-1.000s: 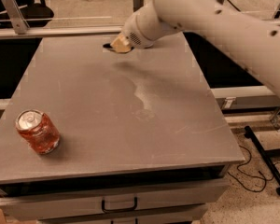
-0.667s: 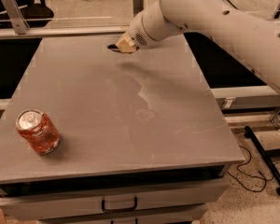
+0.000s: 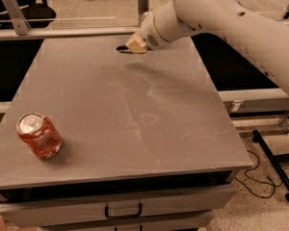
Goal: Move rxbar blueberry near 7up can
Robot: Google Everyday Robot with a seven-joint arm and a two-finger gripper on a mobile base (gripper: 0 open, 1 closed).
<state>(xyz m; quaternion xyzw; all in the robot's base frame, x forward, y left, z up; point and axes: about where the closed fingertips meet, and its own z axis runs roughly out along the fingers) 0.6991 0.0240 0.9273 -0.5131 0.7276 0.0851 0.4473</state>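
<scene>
Rxbar [image 3: 121, 48] is travelling right above the far worktop [image 3: 135, 109] edge.
Gripper [image 3: 126, 47] fingers are clenching it; no 7up can is showing yet.

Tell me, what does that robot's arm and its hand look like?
The arm is a thick, smooth, off-white tube with rounded joints and a few small dark holes in its shell; no loose cables show. It narrows to the gripper, tan and dark at its tip, over the far edge of the grey table.
</scene>
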